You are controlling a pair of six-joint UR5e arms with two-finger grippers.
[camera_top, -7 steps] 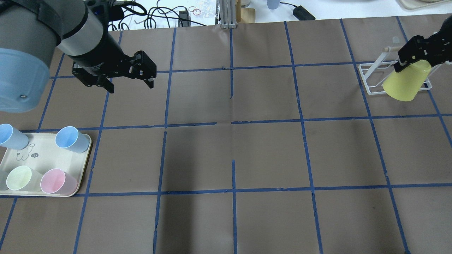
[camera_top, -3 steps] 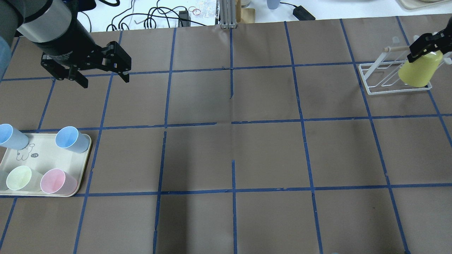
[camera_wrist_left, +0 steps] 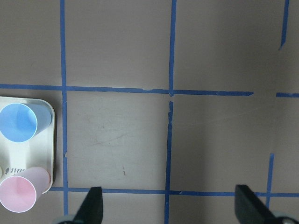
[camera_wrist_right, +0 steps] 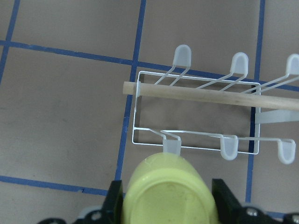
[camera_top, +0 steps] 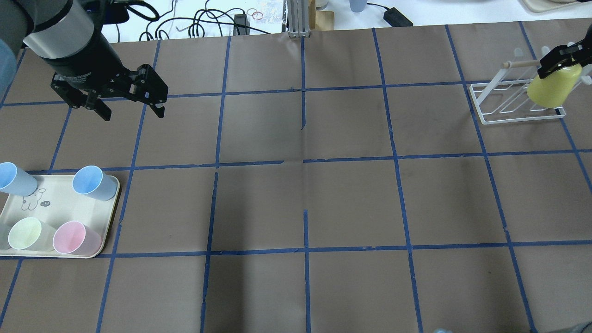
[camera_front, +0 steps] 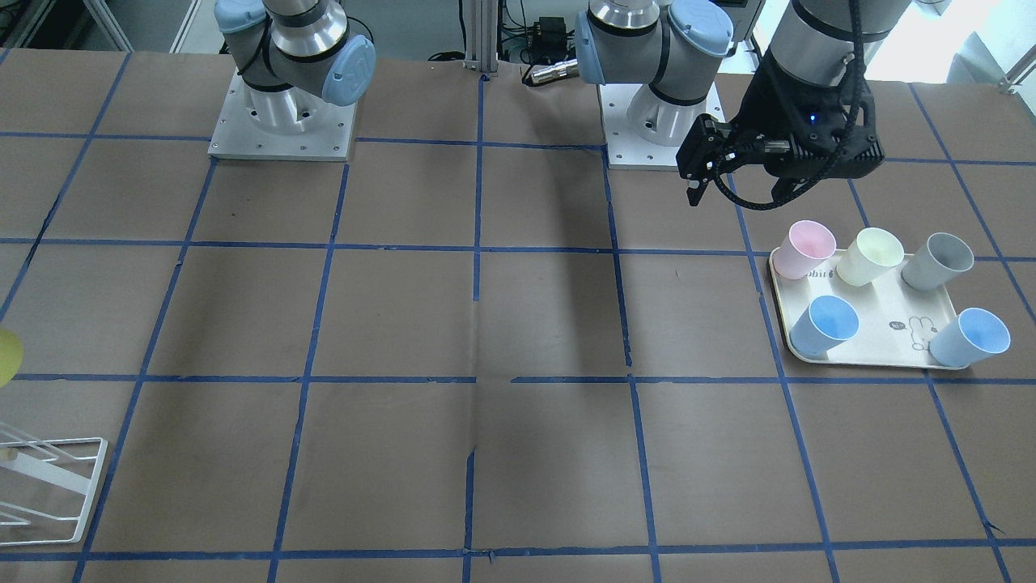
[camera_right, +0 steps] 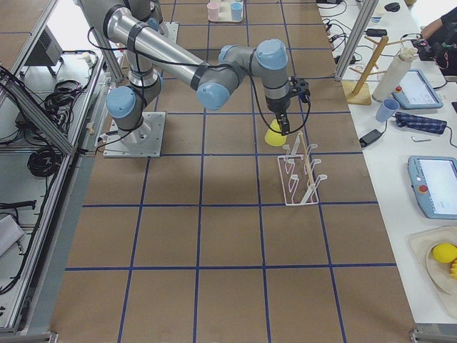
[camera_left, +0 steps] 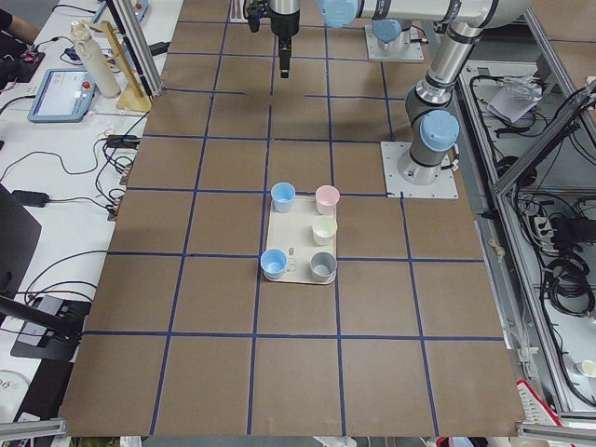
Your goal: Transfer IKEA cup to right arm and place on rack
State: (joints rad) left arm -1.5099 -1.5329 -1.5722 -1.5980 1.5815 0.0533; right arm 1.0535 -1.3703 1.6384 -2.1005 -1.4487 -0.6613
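Where the overhead view shows its upper right corner, the first item is entered: rack, white wire, wooden rod along the top, standing on the tabletop.

IKEA cup: bright yellow, inverted with the base uppermost, at the right-hand end of the rack in the overhead view. Whether it touches a peg cannot be told.

Right tool: pinching the IKEA cup from both sides near its base, at the bottom edge of the right wrist view.

Left tool: fingers spread wide, nothing between them, above bare tabletop at the upper left of the overhead view.

Tray: cream, rabbit drawing, lower left of the overhead view, well apart from the rack. Contents, all standing mouth-up and apart from one another:
- blue cup
- second blue cup
- pink cup
- pale cream-yellow cup
- grey cup
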